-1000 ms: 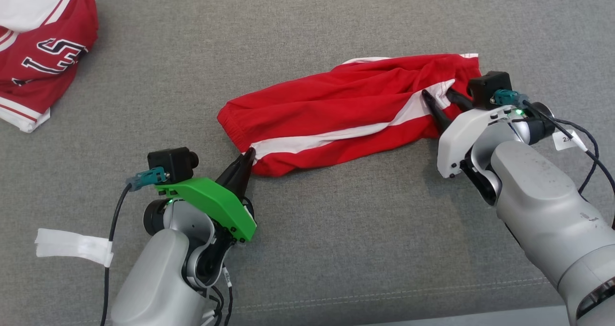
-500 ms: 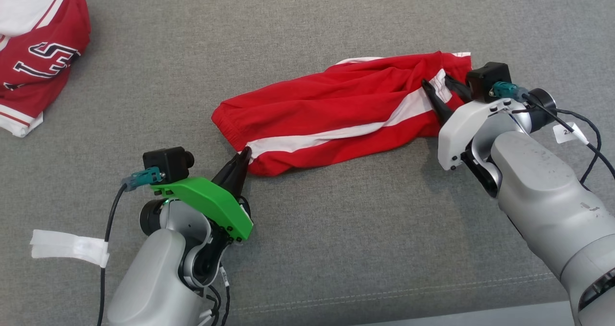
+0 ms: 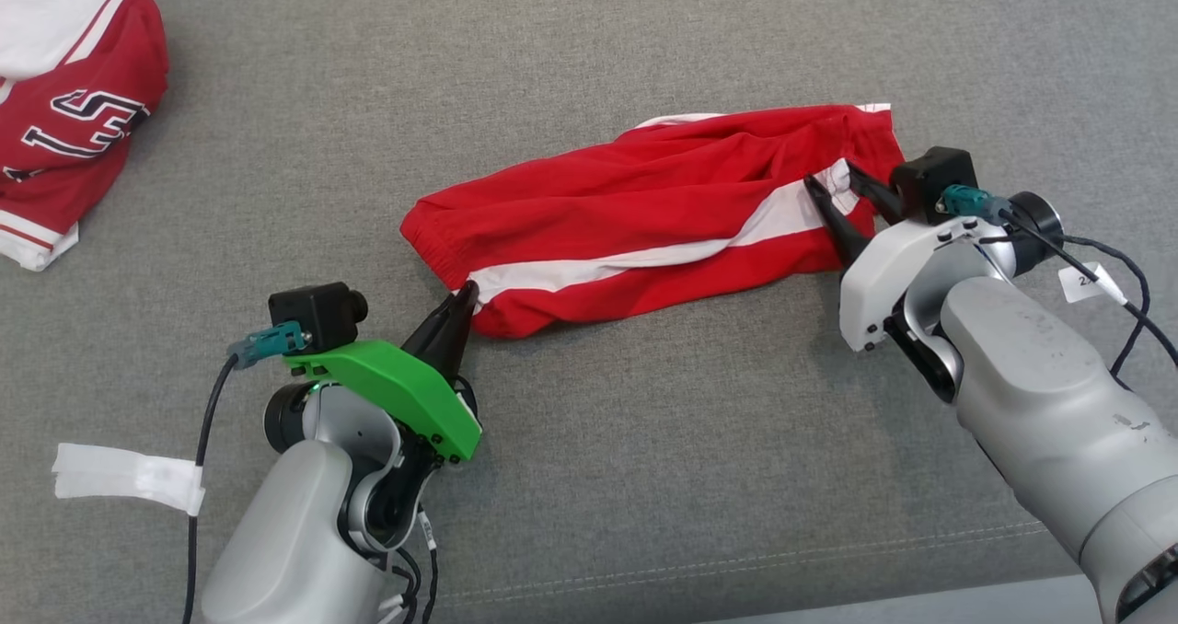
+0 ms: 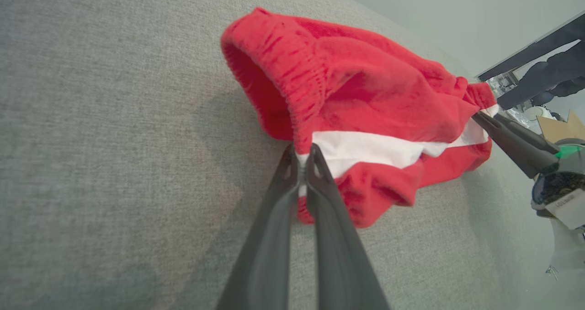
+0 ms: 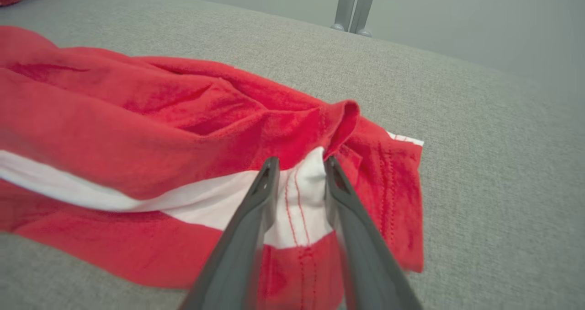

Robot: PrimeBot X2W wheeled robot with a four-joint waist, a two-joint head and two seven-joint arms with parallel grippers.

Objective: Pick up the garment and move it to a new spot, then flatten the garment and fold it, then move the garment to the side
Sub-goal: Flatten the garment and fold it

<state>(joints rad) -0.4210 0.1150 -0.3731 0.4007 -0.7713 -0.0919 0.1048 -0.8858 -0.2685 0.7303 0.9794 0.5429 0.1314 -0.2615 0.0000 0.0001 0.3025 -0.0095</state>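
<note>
Spreading across the head view is a grey fabric cushion [image 3: 644, 477] with a stitched seam near its front edge. On it, a little right of the middle, lies the garment [image 3: 644, 210], a pair of red shorts with a white side stripe. It is drawn out long, with the waistband at the left and the leg hem at the right, and is wrinkled along its far side. A second red and white jersey [image 3: 64, 118] with a dark number sits bunched at the far left corner, well apart from the shorts. The left gripper [image 3: 465, 294], under a green cover, has its two fingers pressed together on the near corner of the waistband, where the white stripe begins. The left wrist view shows the cloth nipped between them. The right gripper [image 3: 831, 176] is at the hem end with its fingers parted, one on either side of the white stripe, and no cloth pinched between them. A strip of white tape [image 3: 129, 477] shows beside the left arm's cable.
</note>
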